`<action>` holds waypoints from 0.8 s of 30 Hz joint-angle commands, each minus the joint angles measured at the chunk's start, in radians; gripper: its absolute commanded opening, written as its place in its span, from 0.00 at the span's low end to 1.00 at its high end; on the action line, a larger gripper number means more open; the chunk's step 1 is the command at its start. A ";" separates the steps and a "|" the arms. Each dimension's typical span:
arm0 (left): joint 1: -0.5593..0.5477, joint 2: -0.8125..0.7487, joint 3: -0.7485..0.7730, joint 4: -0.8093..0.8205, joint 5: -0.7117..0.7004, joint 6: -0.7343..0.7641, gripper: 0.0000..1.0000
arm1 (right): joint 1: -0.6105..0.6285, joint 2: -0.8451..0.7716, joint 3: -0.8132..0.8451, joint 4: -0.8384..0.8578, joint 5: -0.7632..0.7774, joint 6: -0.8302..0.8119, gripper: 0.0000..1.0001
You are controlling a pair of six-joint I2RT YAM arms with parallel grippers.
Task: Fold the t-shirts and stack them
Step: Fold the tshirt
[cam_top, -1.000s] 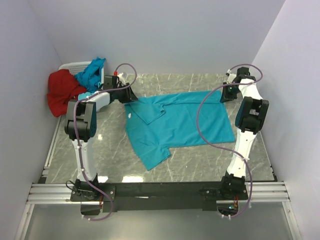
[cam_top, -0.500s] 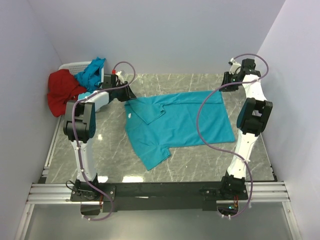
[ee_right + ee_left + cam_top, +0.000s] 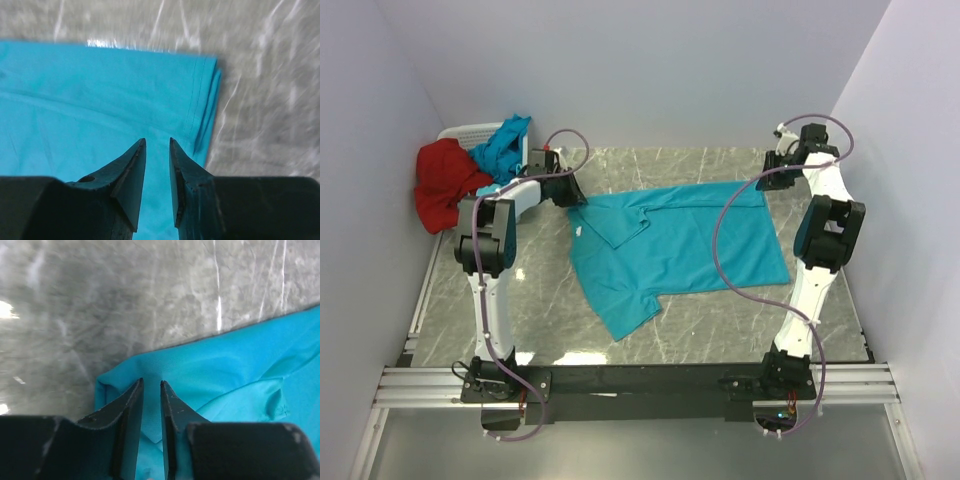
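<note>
The tabletop [image 3: 720, 320] is grey marble-patterned stone, streaked with thin white veins. The overhead light leaves a pale glare patch [image 3: 585, 357] along its near edge. Up close the same veined grey surface [image 3: 125, 300] looks glossy, and it is smeared with blur further along [image 3: 260, 75]. In the far-left corner sits a white plastic basket [image 3: 470, 131], and I can only make out its latticed rim. Plain pale walls close the space in: a back wall [image 3: 650, 70], a left wall [image 3: 360, 220] and a right wall [image 3: 910, 200]. Silver slotted rails [image 3: 420, 385] run across the near edge, with a dull grey panel [image 3: 620, 450] below them.
</note>
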 commanded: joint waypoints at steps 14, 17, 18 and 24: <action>-0.062 -0.367 0.007 0.089 -0.072 0.192 0.64 | 0.102 -0.727 -0.715 -0.025 -0.274 -0.363 0.37; -0.071 -0.571 -0.155 0.183 -0.106 0.250 0.74 | 0.178 -0.875 -0.874 -0.005 -0.262 -0.464 0.37; -0.073 -0.628 -0.210 0.260 -0.109 0.259 0.80 | 0.214 -0.920 -0.916 0.012 -0.260 -0.475 0.38; -0.069 -1.030 -0.634 0.490 -0.001 0.213 1.00 | 0.227 -1.308 -1.208 0.159 -0.431 -0.678 0.54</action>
